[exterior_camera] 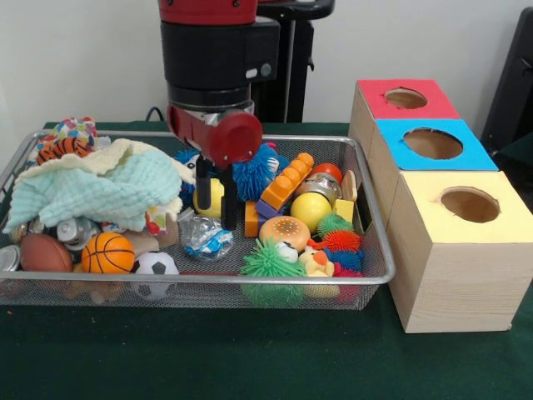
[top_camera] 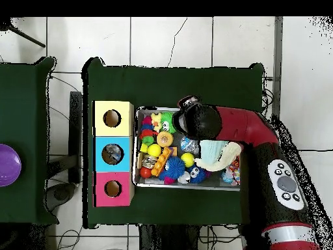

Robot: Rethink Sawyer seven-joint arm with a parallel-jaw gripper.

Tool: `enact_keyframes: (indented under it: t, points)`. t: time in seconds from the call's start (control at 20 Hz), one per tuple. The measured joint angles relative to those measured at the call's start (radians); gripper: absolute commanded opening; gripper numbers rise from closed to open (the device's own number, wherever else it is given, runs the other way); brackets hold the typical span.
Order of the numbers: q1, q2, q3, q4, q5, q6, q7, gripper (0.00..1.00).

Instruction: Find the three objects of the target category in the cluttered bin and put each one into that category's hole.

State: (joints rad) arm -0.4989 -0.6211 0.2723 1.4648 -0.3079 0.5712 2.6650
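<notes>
Clear plastic bag just before parted end effector [exterior_camera: 215, 204], yellow ball [exterior_camera: 210, 197] between its fingers.

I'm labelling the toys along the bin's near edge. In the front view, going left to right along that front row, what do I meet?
Brown football → basketball → soccer ball → green spiky ball → small yellow duck.
</notes>
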Motion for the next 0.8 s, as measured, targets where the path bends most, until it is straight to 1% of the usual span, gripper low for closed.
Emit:
enact_keyframes:
  t: [0.15, 0.3, 0.8]
  points:
    - [0.019, 0.019, -0.029, 0.0, 0.0, -0.019, 0.0, 1.0]
    - [0.05, 0.036, -0.074, 0.002, 0.006, -0.019, 0.0, 1.0]
    - [0.099, 0.052, -0.149, 0.018, 0.027, -0.02, 0.0, 1.0]
